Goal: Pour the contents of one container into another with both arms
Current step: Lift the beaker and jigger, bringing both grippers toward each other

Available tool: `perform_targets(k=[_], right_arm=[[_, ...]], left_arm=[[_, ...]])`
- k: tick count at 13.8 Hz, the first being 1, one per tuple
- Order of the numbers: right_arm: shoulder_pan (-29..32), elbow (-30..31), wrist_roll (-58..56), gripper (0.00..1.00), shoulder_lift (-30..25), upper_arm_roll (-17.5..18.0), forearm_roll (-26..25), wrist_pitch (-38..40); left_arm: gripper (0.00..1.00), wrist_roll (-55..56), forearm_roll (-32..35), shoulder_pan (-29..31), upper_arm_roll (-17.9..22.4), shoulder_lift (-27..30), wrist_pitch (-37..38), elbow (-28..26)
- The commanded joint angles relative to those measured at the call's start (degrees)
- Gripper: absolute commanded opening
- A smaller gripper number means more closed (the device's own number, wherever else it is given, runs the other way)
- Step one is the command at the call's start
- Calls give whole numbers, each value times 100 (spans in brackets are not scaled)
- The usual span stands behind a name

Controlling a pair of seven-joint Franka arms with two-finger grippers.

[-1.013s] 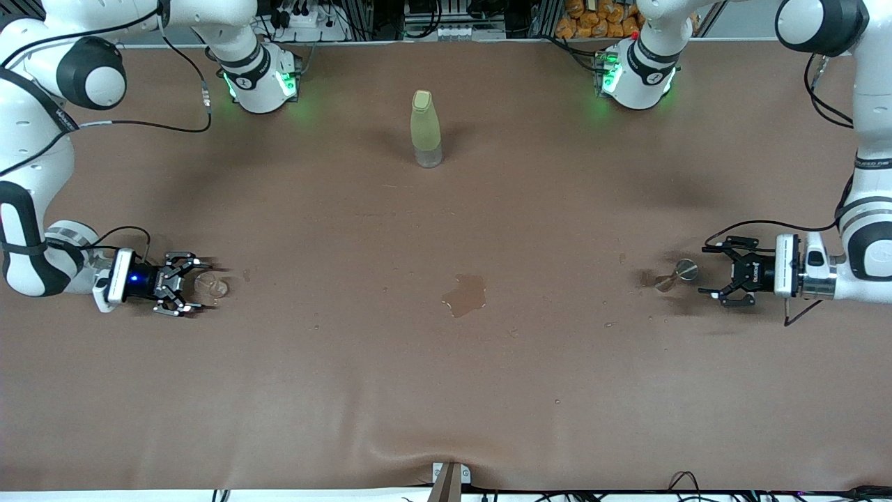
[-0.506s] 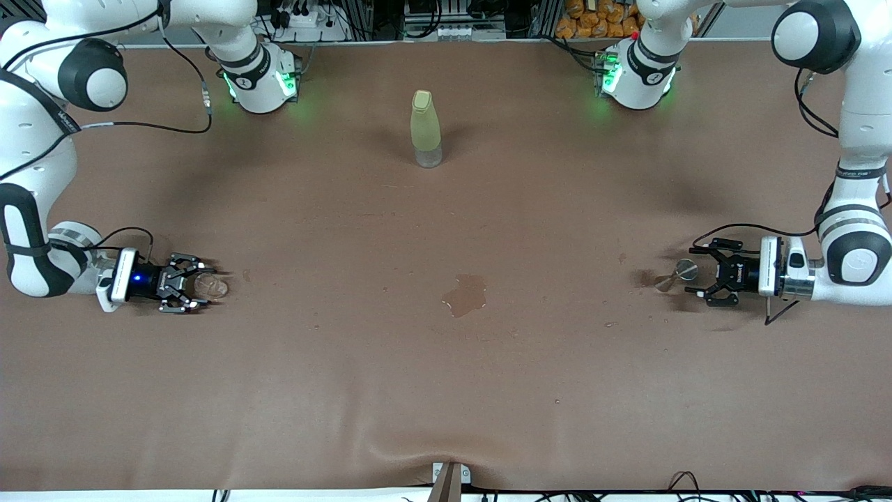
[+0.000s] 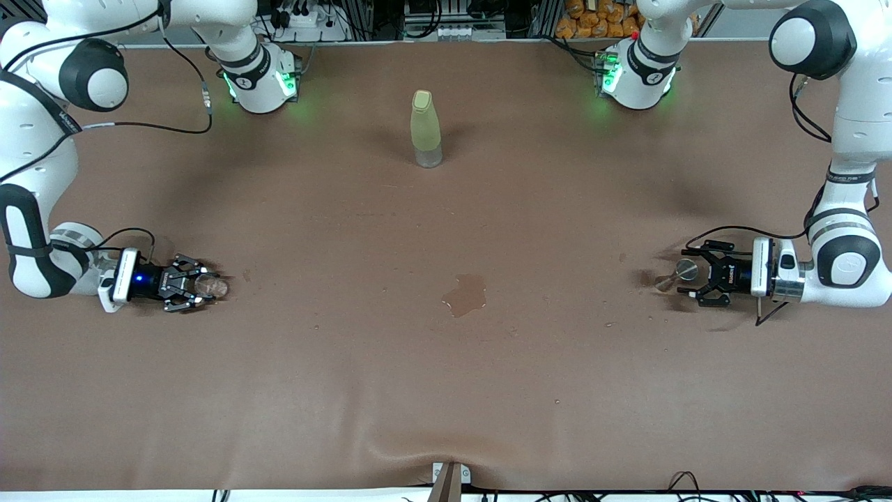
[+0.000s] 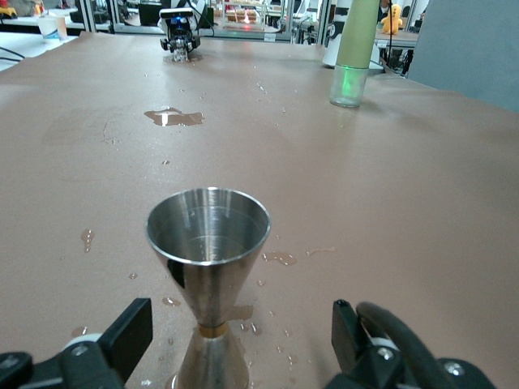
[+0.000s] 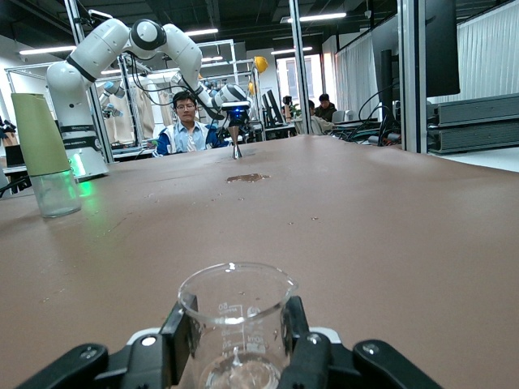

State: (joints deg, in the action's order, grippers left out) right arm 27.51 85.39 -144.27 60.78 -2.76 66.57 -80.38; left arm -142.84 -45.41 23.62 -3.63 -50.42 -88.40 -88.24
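A clear glass beaker [image 3: 210, 284] stands on the table toward the right arm's end. My right gripper [image 3: 201, 286] is shut on it, its fingers [image 5: 180, 332] pressed to both sides of the beaker [image 5: 237, 312]. A steel jigger [image 3: 679, 272] stands upright toward the left arm's end. My left gripper [image 3: 699, 275] is open around it. In the left wrist view the black fingers [image 4: 130, 332] stand well apart on either side of the jigger [image 4: 208, 243], not touching it.
A capped yellow-green bottle [image 3: 426, 129] stands mid-table near the arms' bases. A small puddle [image 3: 465, 293] lies on the brown table cover at the middle. Water drops [image 4: 280, 259] dot the cover around the jigger.
My right gripper has shut on the beaker. My left arm has slid toward the jigger, which now stands between its open fingers.
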Motion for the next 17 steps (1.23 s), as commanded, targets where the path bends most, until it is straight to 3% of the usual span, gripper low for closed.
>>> perform_targets(k=[1, 4, 6, 9, 11, 13, 16, 17], right_arm=[[43, -163, 39, 21, 66, 21, 76, 83], [35, -189, 66, 20, -48, 21, 58, 92], [-61, -189, 92, 20, -162, 29, 67, 171], [-421, -198, 521, 18, -277, 64, 137, 128], [-789, -189, 645, 16, -478, 47, 443, 31], [-984, -189, 1214, 14, -724, 73, 515, -232], [-1335, -146, 1542, 13, -883, 153, 1033, -321], [-1458, -110, 1577, 13, -919, 153, 1190, -434]], left_arm=[[98, -235, -248, 2, -59, -196, 104, 97], [97, -350, -293, 11, -85, -232, 104, 97], [78, -359, -293, 11, -85, -223, 104, 106], [63, -359, -293, 11, -85, -214, 104, 114], [42, -324, -293, 20, -85, -188, 104, 123], [25, -289, -284, 11, -85, -161, 112, 123], [0, -262, -284, 19, -181, -126, 113, 158], [0, -254, -293, 37, -208, -83, 113, 176]])
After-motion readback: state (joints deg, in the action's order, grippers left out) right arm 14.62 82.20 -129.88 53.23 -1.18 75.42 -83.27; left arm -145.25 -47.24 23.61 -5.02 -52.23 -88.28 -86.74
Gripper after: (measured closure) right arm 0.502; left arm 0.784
